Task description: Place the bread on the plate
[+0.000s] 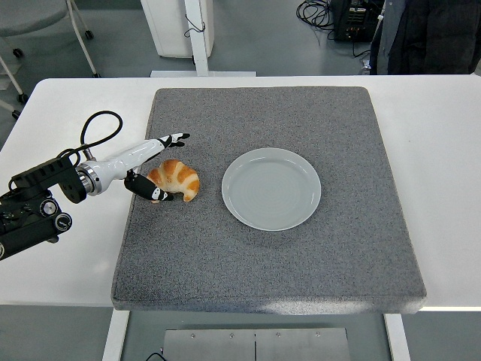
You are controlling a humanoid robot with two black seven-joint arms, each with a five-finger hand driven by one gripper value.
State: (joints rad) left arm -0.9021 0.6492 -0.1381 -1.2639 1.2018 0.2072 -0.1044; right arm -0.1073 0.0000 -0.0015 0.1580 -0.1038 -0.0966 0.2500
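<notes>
A golden croissant (178, 179) lies on the grey mat (270, 256), to the left of an empty pale grey plate (271, 188). My left hand (162, 167) reaches in from the left edge and brackets the croissant's left end. Its long white finger (171, 140) stretches past the croissant's far side, and the black-tipped thumb (152, 193) curls under the near side, touching the bread. The hand is spread around the croissant and has not closed on it. The right arm does not show.
The mat covers most of the white table (443, 150). A black cable loop (98, 128) rises from my left forearm. A person's dark clothing (428, 34) and cables on the floor show at the top right.
</notes>
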